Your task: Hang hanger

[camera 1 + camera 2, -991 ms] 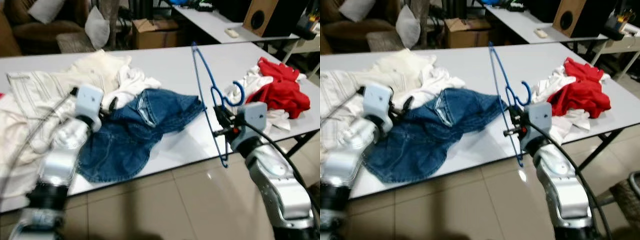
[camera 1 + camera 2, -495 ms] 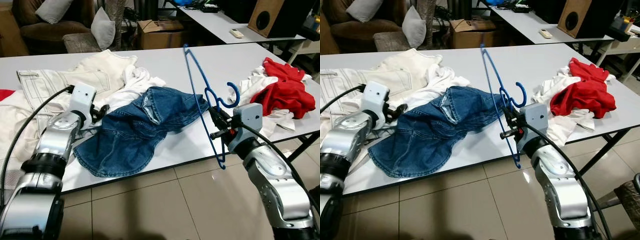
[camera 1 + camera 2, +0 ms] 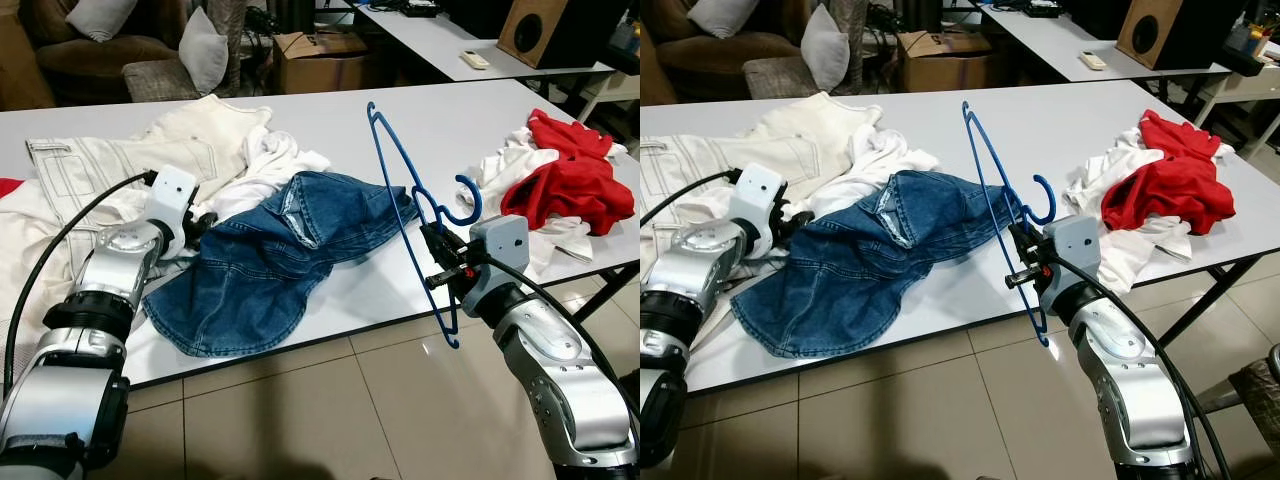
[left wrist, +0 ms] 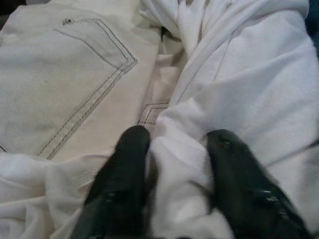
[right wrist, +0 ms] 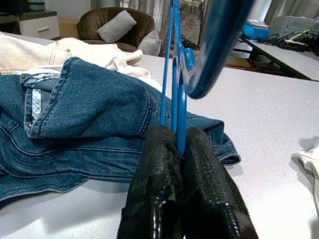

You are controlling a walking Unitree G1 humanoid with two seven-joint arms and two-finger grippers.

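A blue wire hanger stands nearly upright over the table's front edge, its hook pointing right. My right gripper is shut on it just below the hook, with the fingers pinching the wires. Blue jeans lie crumpled on the white table between my arms. My left gripper is at the jeans' left edge, and its fingers are open around a fold of a white garment that lies over cream trousers.
A red and white pile of clothes lies at the table's right end. Behind the table are a sofa with cushions, a cardboard box, a second table and a speaker. Tiled floor lies in front.
The blur has cleared and the view has shifted a little. The right gripper keeps its hold, and the left has come down to the white garment; hanger and clothes stay where they were.
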